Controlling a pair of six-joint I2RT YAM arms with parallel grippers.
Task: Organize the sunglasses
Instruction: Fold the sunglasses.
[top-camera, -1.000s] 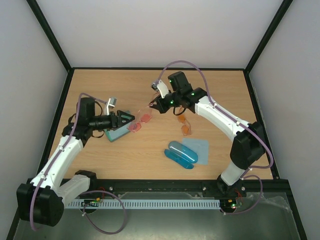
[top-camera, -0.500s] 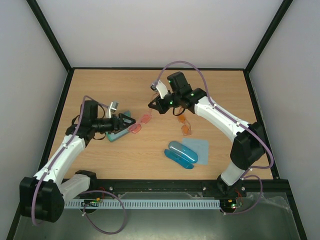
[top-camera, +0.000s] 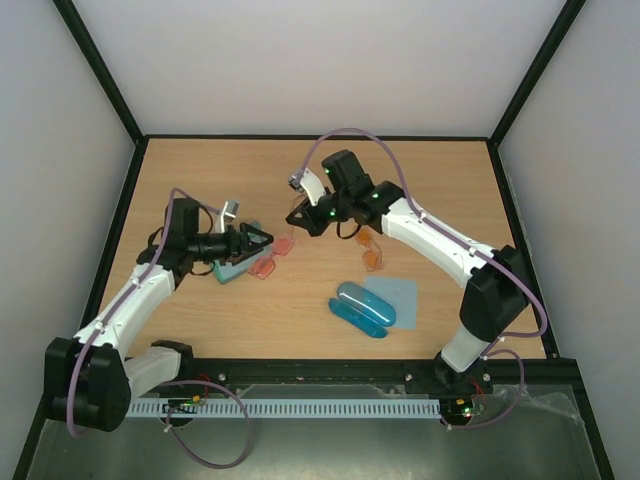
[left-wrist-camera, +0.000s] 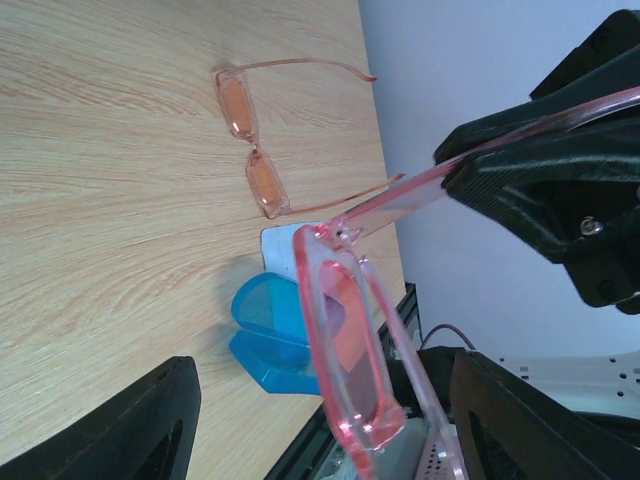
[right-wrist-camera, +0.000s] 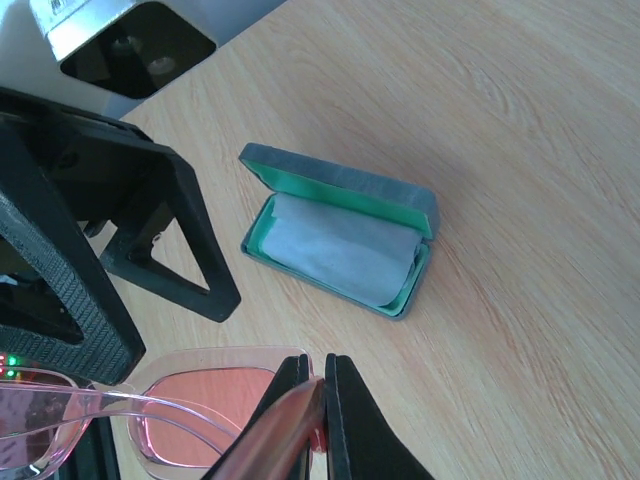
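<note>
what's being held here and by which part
The right arm's fingers pinch the thick-framed sunglasses with red-pink translucent lenses by one temple arm; the left arm's fingers hold nothing.

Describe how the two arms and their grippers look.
The left arm and right arm match: white links, black joints and bases. The left gripper and right gripper are black and two-fingered. A lilac cable loops along each arm; small green lights glow near the right wrist.
</note>
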